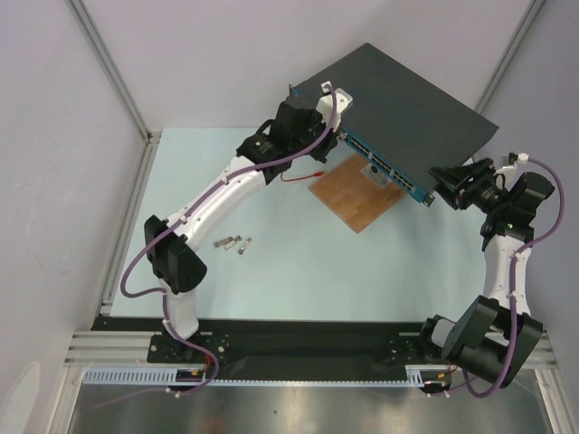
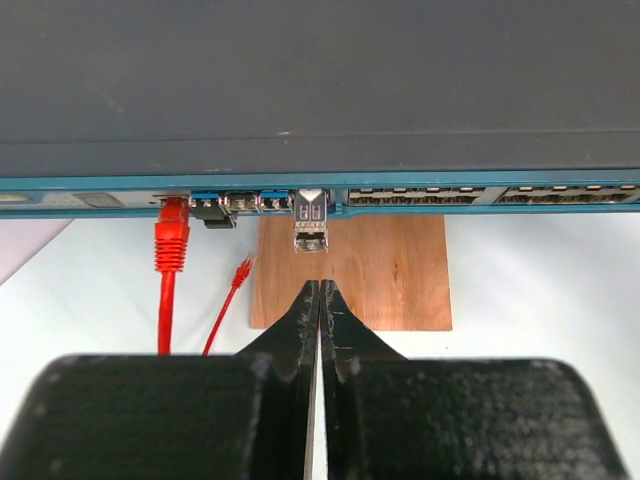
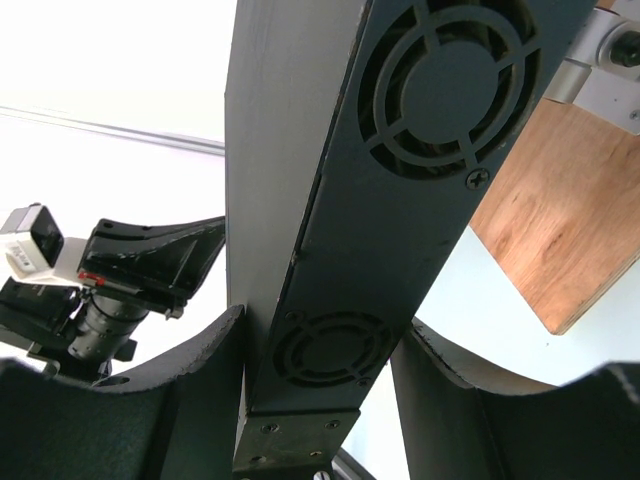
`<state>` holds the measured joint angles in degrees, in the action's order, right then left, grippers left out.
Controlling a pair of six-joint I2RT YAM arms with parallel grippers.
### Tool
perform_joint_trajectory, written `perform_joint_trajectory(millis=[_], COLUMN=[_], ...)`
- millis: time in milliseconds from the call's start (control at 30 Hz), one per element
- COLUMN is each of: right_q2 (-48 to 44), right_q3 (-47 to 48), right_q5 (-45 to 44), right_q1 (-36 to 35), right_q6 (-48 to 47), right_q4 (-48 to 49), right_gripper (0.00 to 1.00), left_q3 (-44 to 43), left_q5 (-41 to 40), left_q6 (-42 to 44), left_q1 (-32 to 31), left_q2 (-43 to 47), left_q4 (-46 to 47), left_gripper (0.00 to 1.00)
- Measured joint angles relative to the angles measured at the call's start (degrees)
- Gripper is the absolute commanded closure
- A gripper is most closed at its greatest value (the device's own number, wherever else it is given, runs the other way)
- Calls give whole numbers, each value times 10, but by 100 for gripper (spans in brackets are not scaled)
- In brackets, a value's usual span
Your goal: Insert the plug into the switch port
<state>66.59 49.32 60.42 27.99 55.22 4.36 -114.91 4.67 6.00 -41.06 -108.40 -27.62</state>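
Note:
The switch (image 1: 407, 108) is a flat dark box with a blue front edge (image 2: 420, 196) lined with ports. A silver plug (image 2: 311, 222) sits in one port and sticks out over the wooden board; it also shows in the top view (image 1: 372, 169). My left gripper (image 2: 320, 287) is shut and empty. It points at the plug from just in front, with a gap between them; in the top view it (image 1: 336, 136) is by the switch's left front. My right gripper (image 3: 320, 320) is closed on the switch's right end (image 3: 340, 350), a finger on each side, also seen from above (image 1: 450, 185).
A brown wooden board (image 1: 357, 192) lies under the switch's front. A red cable (image 2: 170, 245) is plugged in left of the silver plug, and its loose end (image 2: 240, 272) lies beside the board. Spare silver plugs (image 1: 233, 242) lie on the table centre-left. Metal frame posts stand behind.

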Motion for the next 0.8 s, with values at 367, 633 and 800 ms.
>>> perform_joint_trajectory(millis=[367,633,800], right_q2=[3,3,3], right_q3=[3,5,6], right_q5=[4,4,4], right_q1=[0,1,1], right_q6=[-4,-9,-9], right_q4=[-5,-9,-11], right_gripper=[100,100,100], left_q3=[-28,-67,-78], left_q5=[1,2,1], left_q6=[-3,-12,-16], left_q1=[0,0,0], left_q2=[-34,-61,-75], left_q4=[0,0,0], left_gripper=[99,99,98])
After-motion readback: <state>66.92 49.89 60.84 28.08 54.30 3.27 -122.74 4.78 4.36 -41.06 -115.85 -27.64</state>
